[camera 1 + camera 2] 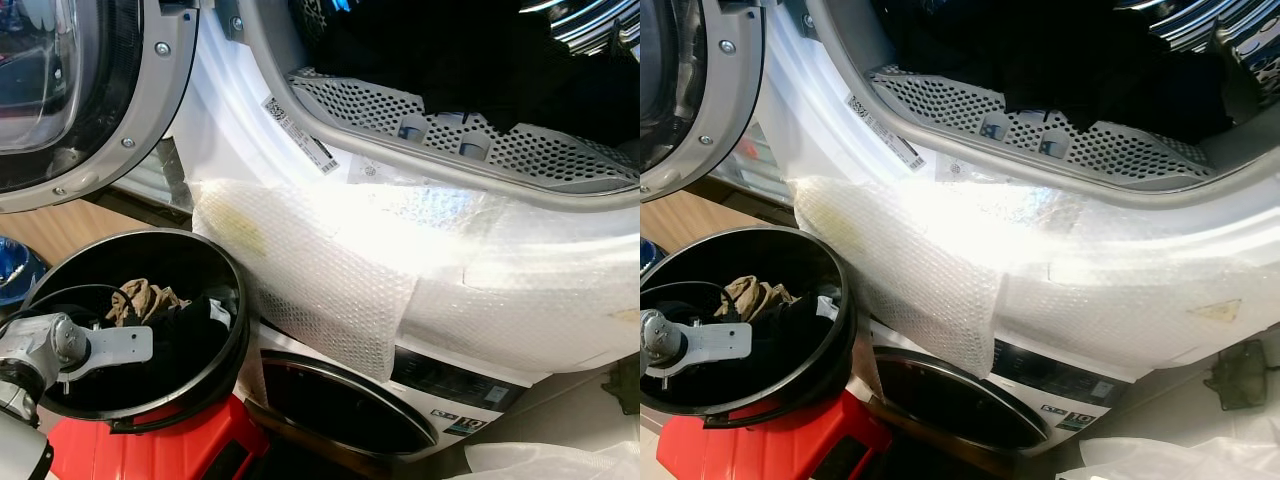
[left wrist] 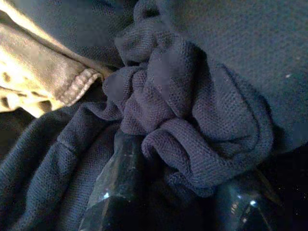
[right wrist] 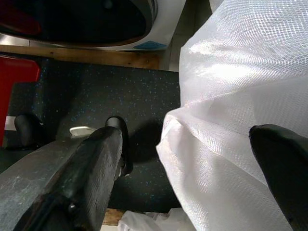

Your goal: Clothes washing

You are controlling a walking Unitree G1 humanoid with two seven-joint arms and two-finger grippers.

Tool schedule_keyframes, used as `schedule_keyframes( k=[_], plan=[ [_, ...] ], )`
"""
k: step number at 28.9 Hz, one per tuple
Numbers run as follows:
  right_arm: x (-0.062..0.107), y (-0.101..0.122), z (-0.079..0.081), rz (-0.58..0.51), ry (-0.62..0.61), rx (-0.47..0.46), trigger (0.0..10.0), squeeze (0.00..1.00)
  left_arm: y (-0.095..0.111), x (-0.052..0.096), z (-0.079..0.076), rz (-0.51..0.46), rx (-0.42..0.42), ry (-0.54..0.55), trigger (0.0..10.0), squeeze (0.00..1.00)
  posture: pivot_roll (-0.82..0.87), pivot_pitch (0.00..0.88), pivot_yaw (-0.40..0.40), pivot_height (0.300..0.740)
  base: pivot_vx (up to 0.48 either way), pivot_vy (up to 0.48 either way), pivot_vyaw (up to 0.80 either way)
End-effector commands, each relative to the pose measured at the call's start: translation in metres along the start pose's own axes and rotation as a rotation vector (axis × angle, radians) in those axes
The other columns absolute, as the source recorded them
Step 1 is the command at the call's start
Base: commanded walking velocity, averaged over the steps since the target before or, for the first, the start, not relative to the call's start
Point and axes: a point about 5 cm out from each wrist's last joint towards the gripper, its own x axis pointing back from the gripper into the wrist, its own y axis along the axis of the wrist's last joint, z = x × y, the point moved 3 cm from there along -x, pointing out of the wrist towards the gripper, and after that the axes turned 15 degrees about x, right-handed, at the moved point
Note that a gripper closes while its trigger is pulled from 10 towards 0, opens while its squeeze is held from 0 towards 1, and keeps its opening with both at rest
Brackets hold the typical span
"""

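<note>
Our left arm (image 1: 60,350) reaches down into the black laundry bucket (image 1: 235,345), which sits on a red stool (image 1: 160,445) just beside the lower washing machine (image 1: 420,395). From the wrist camera, our left pincer (image 2: 185,192) has its two black fingers (image 2: 118,187) pressed into a bunched fold of dark blue knit garment (image 2: 192,125); the cloth fills the gap between them and looks gripped. A pale, stitched hem (image 2: 72,84) of another piece lies touching the blue fabric.

Inside the bucket, a crumpled tan garment (image 1: 142,298) rests on the dark clothes, near the far wall of the bucket from the arm.

Above the bucket, the upper machine's drum opening (image 1: 450,110) stands open, with dark clothing (image 1: 470,60) lying inside on the perforated metal rim. Its round door (image 1: 80,90) hangs open above the bucket. Bubble wrap (image 1: 330,270) is draped over the white front panel between the drum opening and the lower machine.

Our right pincer (image 3: 192,159) hangs with its fingers set wide apart, holding nothing, over a dark speckled floor mat (image 3: 96,96) and beside a sheet of white woven material.
</note>
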Motion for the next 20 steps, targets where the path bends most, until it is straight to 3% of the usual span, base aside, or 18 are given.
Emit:
schedule_keyframes(
  k=[1, 3, 7, 9, 10, 11, 12, 17, 20],
  plan=[
    [0.001, -0.009, 0.000, 0.022, -0.007, -0.005, 10.0, 0.00, 0.001, -0.003, -0.013, -0.130, 0.259, -0.123, 0.0, 0.00, -0.04, 0.161, -0.106, 0.740, 0.000, 0.000, 0.00],
    [0.001, -0.009, 0.001, 0.022, -0.006, -0.008, 10.0, 0.00, 0.006, 0.000, -0.010, -0.203, 0.355, -0.140, 0.0, 0.00, -0.04, 0.164, -0.102, 0.740, 0.000, 0.000, 0.00],
    [0.001, -0.010, 0.004, 0.022, -0.003, -0.023, 10.0, 0.00, 0.015, 0.020, 0.010, -0.462, 0.619, -0.137, 0.0, 0.00, -0.03, 0.178, -0.096, 0.740, 0.000, 0.000, 0.00],
    [0.001, -0.012, 0.006, 0.024, -0.001, -0.027, 10.0, 0.00, 0.014, 0.028, 0.017, -0.546, 0.677, -0.135, 0.0, 0.00, -0.02, 0.183, -0.092, 0.740, 0.000, 0.000, 0.00],
    [0.001, -0.013, 0.007, 0.026, 0.004, -0.030, 10.0, 0.00, 0.016, 0.036, 0.021, -0.634, 0.717, -0.160, 0.0, 0.00, -0.02, 0.187, -0.091, 0.740, 0.000, 0.000, 0.00],
    [0.001, -0.013, 0.007, 0.026, 0.004, -0.030, 10.0, 0.00, 0.016, 0.036, 0.021, -0.634, 0.717, -0.160, 0.0, 0.00, -0.02, 0.187, -0.091, 0.740, 0.000, 0.000, 0.00],
    [0.001, -0.014, 0.009, 0.027, 0.009, -0.034, 10.0, 0.00, 0.016, 0.046, 0.024, -0.736, 0.748, -0.191, 0.0, 0.00, -0.01, 0.189, -0.088, 0.740, 0.000, 0.000, 0.00],
    [0.001, -0.018, 0.013, 0.035, 0.017, -0.042, 10.0, 0.00, 0.020, 0.084, 0.017, -1.037, 0.727, -0.320, 0.0, 0.00, 0.00, 0.195, -0.081, 0.740, 0.000, 0.000, 0.00],
    [0.001, -0.018, 0.014, 0.036, 0.019, -0.046, 10.0, 0.00, 0.020, 0.094, 0.011, -1.094, 0.732, -0.354, 0.0, 0.00, 0.01, 0.196, -0.074, 0.740, 0.000, 0.000, 0.00]
  ],
)
